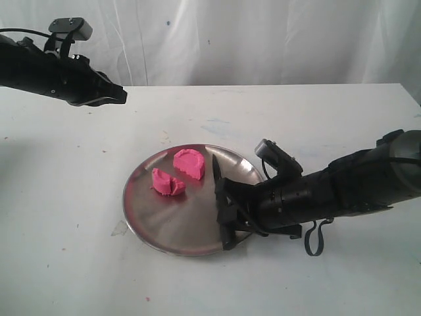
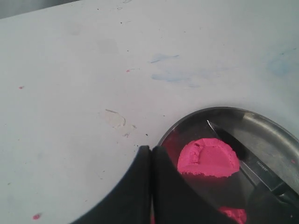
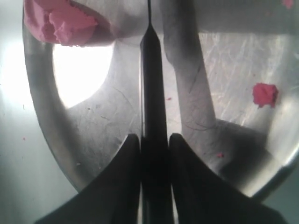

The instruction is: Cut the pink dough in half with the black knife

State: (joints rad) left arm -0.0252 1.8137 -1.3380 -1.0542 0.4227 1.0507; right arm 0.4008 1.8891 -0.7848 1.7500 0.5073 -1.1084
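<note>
Dough is the thing to find first: the pink dough [image 1: 189, 162] lies on the round metal plate [image 1: 177, 227] as two separate pieces. One piece is near the far edge of the plate, and the other is a little closer to the left edge. The two pieces are near each other but do not touch. The plate stands about in the middle of the white desk [image 1: 66, 210].

The right gripper [image 1: 227, 212] comes in over the near right edge of the plate and holds the black knife [image 1: 216, 172] by its handle, with one finger pressed on each side. The long axis of the knife runs from the near edge of the plate toward the far edge, with the point forward. The blade is low over the metal; I cannot tell if it touches. Both pieces lie on the left side of the blade, and the far piece is just beside its tip.

The left gripper [image 1: 113, 93] has its fingers pressed together and holds nothing. It hangs over the far left part of the desk, well apart from the plate, so the right arm is much nearer to the dough.

I judge that the cut is already done, because the dough is in two parts. The next move probably only needs to let go of the knife on the plate beside the pieces and draw the right gripper back.
</note>
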